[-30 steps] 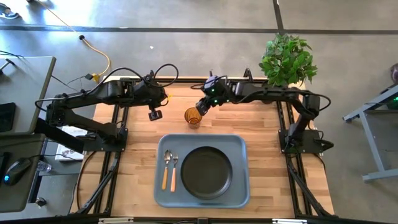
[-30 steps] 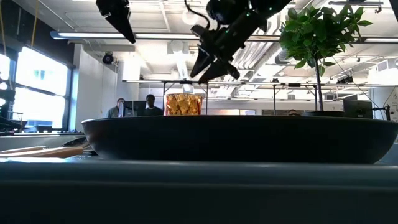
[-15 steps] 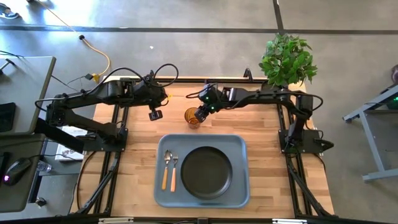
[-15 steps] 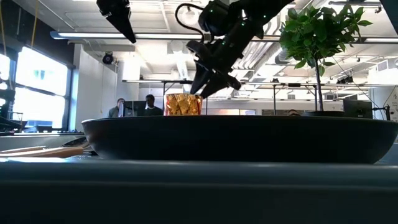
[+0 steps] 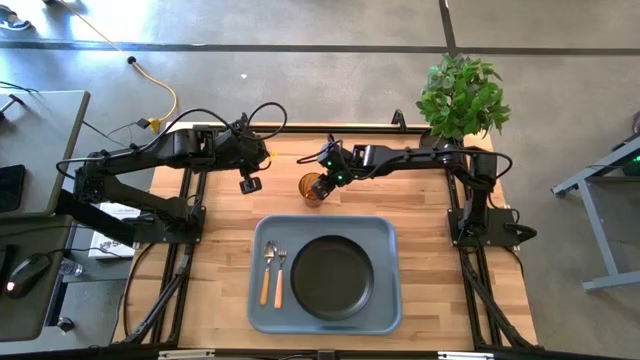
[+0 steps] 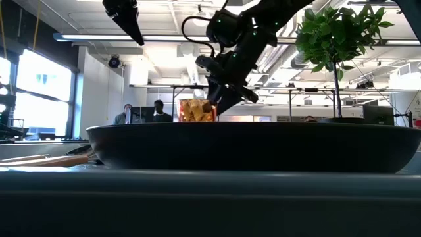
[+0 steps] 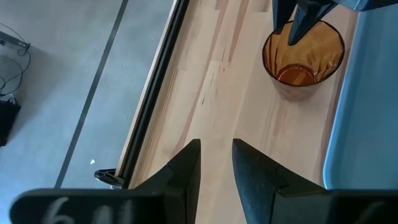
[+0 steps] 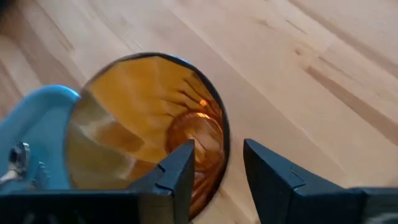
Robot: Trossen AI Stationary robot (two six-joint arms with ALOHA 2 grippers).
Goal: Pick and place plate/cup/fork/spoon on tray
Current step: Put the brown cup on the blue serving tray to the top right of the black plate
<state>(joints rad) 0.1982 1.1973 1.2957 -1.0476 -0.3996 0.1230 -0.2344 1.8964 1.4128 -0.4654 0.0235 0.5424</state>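
Observation:
The amber cup (image 5: 311, 188) stands upright on the wood table just beyond the tray's far edge. My right gripper (image 5: 319, 181) is open at the cup's rim. In the right wrist view one finger (image 8: 179, 167) shows over the cup's inside and the other (image 8: 268, 175) outside its wall. The black plate (image 5: 332, 277) lies in the blue-grey tray (image 5: 388, 232). The spoon (image 5: 267, 270) and the fork (image 5: 280, 272) lie side by side in the tray, left of the plate. My left gripper (image 5: 250, 184) hovers narrowly open and empty, left of the cup. My right gripper comes at the cup from above, slanting in from the table's right, and straddles the wall at its rim (image 8: 222, 138), one finger inside and one outside. I cannot tell whether a finger touches the wall. The cup stands on the table.
A potted plant (image 5: 461, 95) stands at the table's far right corner. Bare wood lies left and right of the tray. People (image 6: 141, 113) sit in the room far behind the table.
My right gripper has gone down and toward the table's left, from beside and above the cup to its rim, so that its fingers now stand on either side of the cup's wall.

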